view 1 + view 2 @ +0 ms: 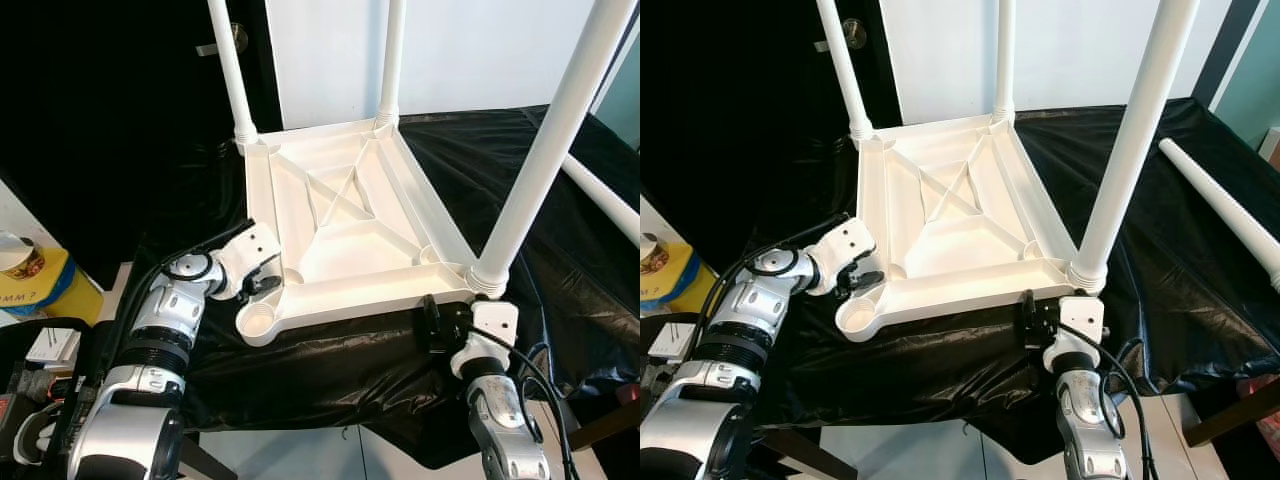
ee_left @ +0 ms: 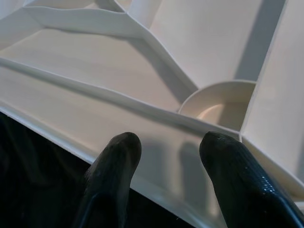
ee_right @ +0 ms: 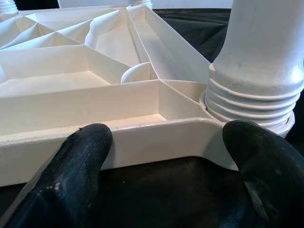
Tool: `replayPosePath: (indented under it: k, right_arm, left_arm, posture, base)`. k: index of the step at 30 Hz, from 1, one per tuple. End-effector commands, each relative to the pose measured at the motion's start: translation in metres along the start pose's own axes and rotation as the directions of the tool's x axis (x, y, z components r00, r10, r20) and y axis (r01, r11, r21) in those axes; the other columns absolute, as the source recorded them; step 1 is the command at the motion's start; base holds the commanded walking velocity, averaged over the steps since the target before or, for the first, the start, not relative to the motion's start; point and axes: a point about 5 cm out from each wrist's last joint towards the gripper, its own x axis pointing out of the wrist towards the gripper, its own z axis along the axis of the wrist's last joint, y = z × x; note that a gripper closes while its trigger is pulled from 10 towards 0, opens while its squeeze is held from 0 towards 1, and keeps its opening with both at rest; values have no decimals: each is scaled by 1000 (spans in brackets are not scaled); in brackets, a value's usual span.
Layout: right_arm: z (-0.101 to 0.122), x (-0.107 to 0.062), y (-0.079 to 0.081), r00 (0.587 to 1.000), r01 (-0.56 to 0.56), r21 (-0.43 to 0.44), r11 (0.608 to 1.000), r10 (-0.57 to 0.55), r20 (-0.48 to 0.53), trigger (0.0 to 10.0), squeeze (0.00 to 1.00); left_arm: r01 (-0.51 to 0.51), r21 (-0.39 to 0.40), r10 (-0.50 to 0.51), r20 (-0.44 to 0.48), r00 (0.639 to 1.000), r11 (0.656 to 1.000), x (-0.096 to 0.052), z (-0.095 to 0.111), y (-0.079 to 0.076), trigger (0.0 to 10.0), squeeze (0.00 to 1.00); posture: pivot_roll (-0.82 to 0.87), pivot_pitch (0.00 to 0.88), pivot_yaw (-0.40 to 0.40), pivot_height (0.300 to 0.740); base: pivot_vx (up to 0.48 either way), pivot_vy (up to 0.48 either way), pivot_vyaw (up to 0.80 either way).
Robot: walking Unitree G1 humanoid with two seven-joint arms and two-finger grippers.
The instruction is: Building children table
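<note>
A: Head views, entry 1. Where was the table?

B: White tabletop [image 1: 345, 215] lay upside down on black sheeting [image 1: 470, 150], ribbed underside up. 3 legs stood screwed in: far-left leg [image 1: 230, 65], far-right leg [image 1: 392, 60], near-right leg [image 1: 545, 150]. Near-left socket [image 1: 257, 322], at 7 o'clock of the top, was empty. A loose leg [image 1: 1225, 205] lay on the sheeting at 3 o'clock.

A: Grippers?

B: Left gripper [image 1: 268, 285] sat at the rim just beside the empty socket. Right gripper [image 1: 432, 322] sat at the near edge, 5 o'clock, beside the near-right leg's base.

A: Left wrist view?

B: Both fingers [image 2: 116, 166] parted, released, tips over the rim; a small rounded pocket in the ribs [image 2: 221, 107] lay just beyond.

A: Right wrist view?

B: Fingers [image 3: 80, 156] wide apart, released, in front of the near edge; threaded leg base [image 3: 251, 95] just beyond the other finger.
</note>
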Motion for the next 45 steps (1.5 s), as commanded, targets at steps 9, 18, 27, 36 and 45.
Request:
replayPosePath:
  k: [9, 18, 27, 36, 45]
  right_arm:
    - [-5, 5, 3, 999, -14, 35, 999, 15, -35, 10000, 0]
    - [-8, 11, 3, 998, -27, 47, 999, 30, -55, 10000, 0]
    - [-8, 19, 0, 998, -28, 46, 999, 30, -58, 10000, 0]
    - [-12, 15, 1, 997, -35, 43, 998, 38, -70, 10000, 0]
    - [-11, 29, -7, 997, -34, 33, 999, 36, -67, 10000, 0]
  left_arm:
    - [-453, 84, 457, -27, 889, 887, 3, -12, 9, 10000, 0]
    - [-170, 118, 168, 27, 985, 978, 15, -5, -31, 10000, 0]
    - [6, 134, -11, 32, 999, 991, 17, -10, -58, 10000, 0]
    - [108, 136, -119, 72, 990, 985, 13, -8, -71, 10000, 0]
    - [348, 142, -365, 121, 923, 927, 5, -1, -111, 10000, 0]
  posture:
    - [-188, 25, 52, 740]
    - [-178, 33, 52, 740]
    - [-162, 36, 53, 740]
    - [-163, 46, 57, 740]
    - [-170, 50, 77, 740]
  base:
    - [0, 0, 0]
    - [0, 0, 0]
    - [0, 0, 0]
    - [0, 0, 0]
    - [0, 0, 0]
